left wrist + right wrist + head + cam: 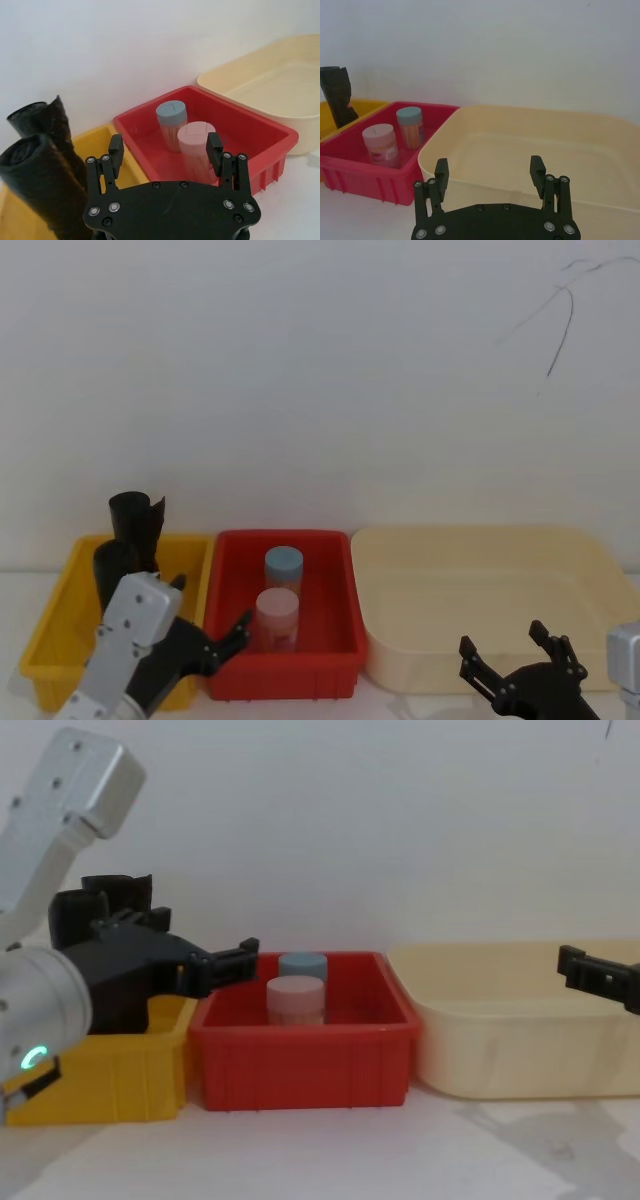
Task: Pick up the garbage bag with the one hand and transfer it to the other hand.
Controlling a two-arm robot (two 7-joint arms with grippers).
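The garbage bag (108, 572) (35, 185) is a black roll with a rounded top, standing in the yellow bin (48, 632). My left gripper (210, 605) (165, 150), on the green-ringed arm, hovers over the bin's right front part, just right of the bag. It is open and holds nothing, and its fingers point toward the red bin (330, 665). My right gripper (502, 638) (489, 172) is open and holds nothing, low at the front right before the cream tub (480, 575).
A second black roll (137, 522) with a flared, ragged top stands behind the bag in the yellow bin. The red bin holds a blue-lidded jar (283, 565) and a pink-lidded jar (277, 615). A white wall rises close behind the bins.
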